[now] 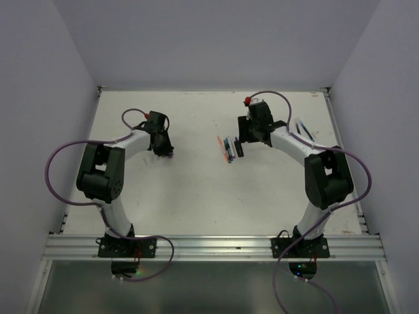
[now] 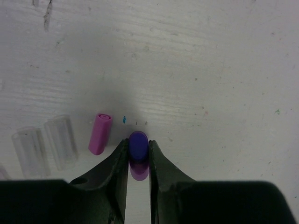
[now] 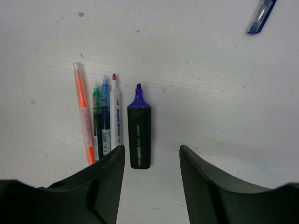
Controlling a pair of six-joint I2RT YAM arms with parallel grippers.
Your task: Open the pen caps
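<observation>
Between the fingertips of the left gripper (image 2: pixel 138 151) sits the purple cap (image 2: pixel 138 141), clamped only near the very tips. With so shallow a hold it may slip out and roll on the table (image 2: pixel 210 70) into the pink cap (image 2: pixel 100 133) just beside it, or toward the two clear caps (image 2: pixel 60 140) further left. The right gripper (image 3: pixel 152 153) hangs with jaws wide apart above the black highlighter (image 3: pixel 140 135), whose tip is bare. The thin pens (image 3: pixel 100 121) beside it touch each other, so one grasp could catch two. The blue pen (image 3: pixel 260 16) lies well apart; whether it is capped I cannot tell.
</observation>
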